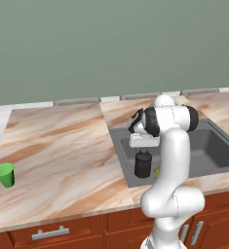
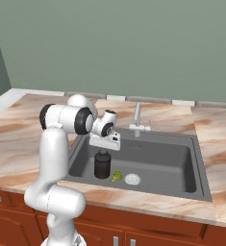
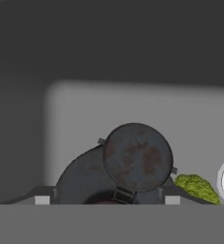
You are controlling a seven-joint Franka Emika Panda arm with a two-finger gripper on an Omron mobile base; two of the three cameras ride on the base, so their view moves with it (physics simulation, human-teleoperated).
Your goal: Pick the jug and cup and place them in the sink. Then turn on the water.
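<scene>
Hovering just above the jug [image 2: 102,166], the gripper [image 2: 105,146] is standing with its jaws apart and gripping nothing, apparently because the jug is now resting upright on the floor of the sink [image 2: 182,166], beside a small yellow-green lump [image 2: 117,177] and the white drain [image 2: 132,179]. The green cup [image 1: 5,174] is waiting well apart on the counter [image 1: 62,151], seemingly next for collection. No faucet [image 2: 137,119] water is running, and no writing or label is showing anywhere.
</scene>
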